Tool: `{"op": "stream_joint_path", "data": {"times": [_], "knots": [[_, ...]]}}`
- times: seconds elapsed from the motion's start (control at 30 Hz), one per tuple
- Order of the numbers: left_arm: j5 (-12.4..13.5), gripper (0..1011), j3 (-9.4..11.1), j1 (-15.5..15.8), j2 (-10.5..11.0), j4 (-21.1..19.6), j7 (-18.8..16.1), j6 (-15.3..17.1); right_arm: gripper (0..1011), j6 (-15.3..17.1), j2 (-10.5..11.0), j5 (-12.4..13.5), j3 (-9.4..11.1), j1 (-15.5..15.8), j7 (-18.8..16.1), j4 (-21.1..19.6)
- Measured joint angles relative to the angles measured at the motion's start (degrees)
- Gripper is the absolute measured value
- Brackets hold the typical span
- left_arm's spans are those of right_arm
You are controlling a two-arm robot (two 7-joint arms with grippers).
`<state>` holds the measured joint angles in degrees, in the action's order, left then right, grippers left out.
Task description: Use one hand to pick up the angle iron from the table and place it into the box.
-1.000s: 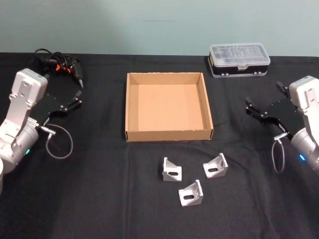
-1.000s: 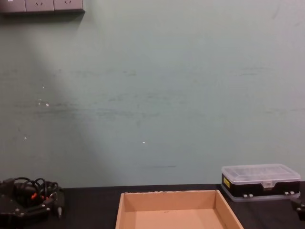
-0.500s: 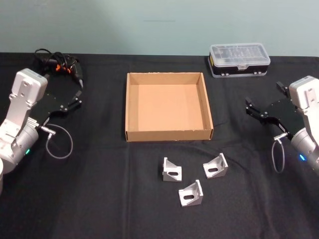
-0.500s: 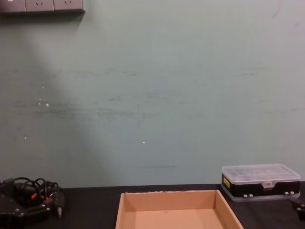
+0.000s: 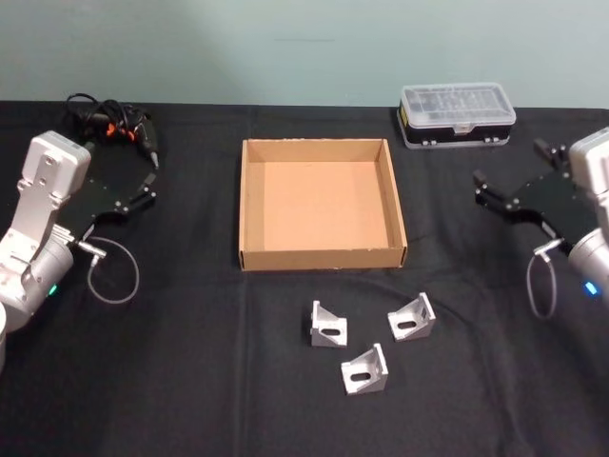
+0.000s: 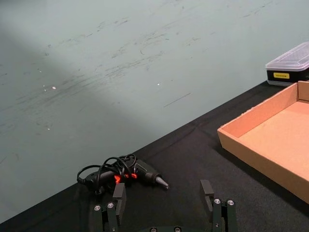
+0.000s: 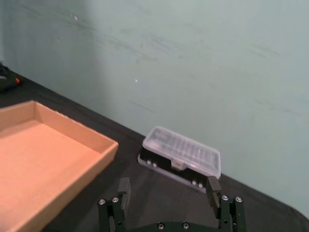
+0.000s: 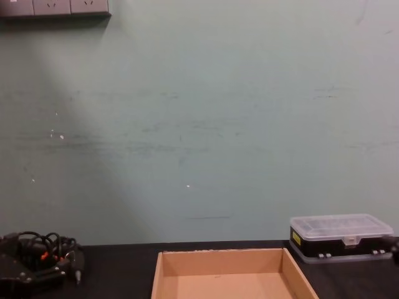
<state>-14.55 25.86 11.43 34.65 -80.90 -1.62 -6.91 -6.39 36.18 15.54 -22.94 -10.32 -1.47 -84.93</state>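
Three silver angle irons lie on the black table (image 5: 190, 381) in front of the box: one on the left (image 5: 328, 325), one on the right (image 5: 412, 317) and one nearest me (image 5: 365, 369). The tan cardboard box (image 5: 324, 258) sits mid-table with nothing in it; its wall also shows in the left wrist view (image 6: 260, 164), the right wrist view (image 7: 72, 126) and the chest view (image 8: 221, 261). My right gripper (image 5: 510, 164) (image 7: 168, 186) hovers open, right of the box. My left gripper (image 5: 147, 183) (image 6: 163, 193) hovers open at the far left, holding nothing.
A black plastic case with a clear lid (image 5: 458, 114) (image 7: 181, 157) (image 8: 340, 237) stands at the back right. A corded power tool (image 5: 114, 127) (image 6: 123, 174) (image 8: 37, 249) lies at the back left, just beyond the left gripper. A teal wall backs the table.
My right gripper has risen a little, still open. The left arm, box and angle irons have not moved.
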Motion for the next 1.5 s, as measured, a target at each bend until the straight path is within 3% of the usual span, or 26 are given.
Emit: {"op": "stream_joint_path", "data": {"times": [0.13,0.33,0.4,0.57,0.73,0.9,1.13,1.5], "knots": [[0.00,1000,0.00,0.00,0.00,0.00,0.00,0.00,1003,0.83,1.70,1.31,1.40,0.67,-2.40,-2.84],[0.00,1000,0.00,0.00,0.00,0.00,0.00,0.00,1003,3.40,5.92,5.60,4.13,1.17,-10.14,-7.93],[0.00,1000,0.00,0.00,0.00,0.00,0.00,0.00,1003,3.65,6.47,5.98,4.34,1.14,-11.11,-8.37],[0.00,1000,0.00,0.00,0.00,0.00,0.00,0.00,1003,5.99,10.57,10.50,5.90,-0.14,-20.92,-10.55],[0.00,1000,0.00,0.00,0.00,0.00,0.00,0.00,1003,8.35,12.85,13.00,6.03,-1.87,-28.48,-10.91],[0.00,1000,0.00,0.00,0.00,0.00,0.00,0.00,1003,10.65,13.86,13.55,4.81,-3.74,-34.07,-10.33],[0.00,1000,0.00,0.00,0.00,0.00,0.00,0.00,1003,15.55,14.85,11.66,0.30,-6.75,-39.31,-9.27],[0.00,1000,0.00,0.00,0.00,0.00,0.00,0.00,1003,18.48,16.11,9.38,-6.76,-11.66,-48.12,-7.85]]}}
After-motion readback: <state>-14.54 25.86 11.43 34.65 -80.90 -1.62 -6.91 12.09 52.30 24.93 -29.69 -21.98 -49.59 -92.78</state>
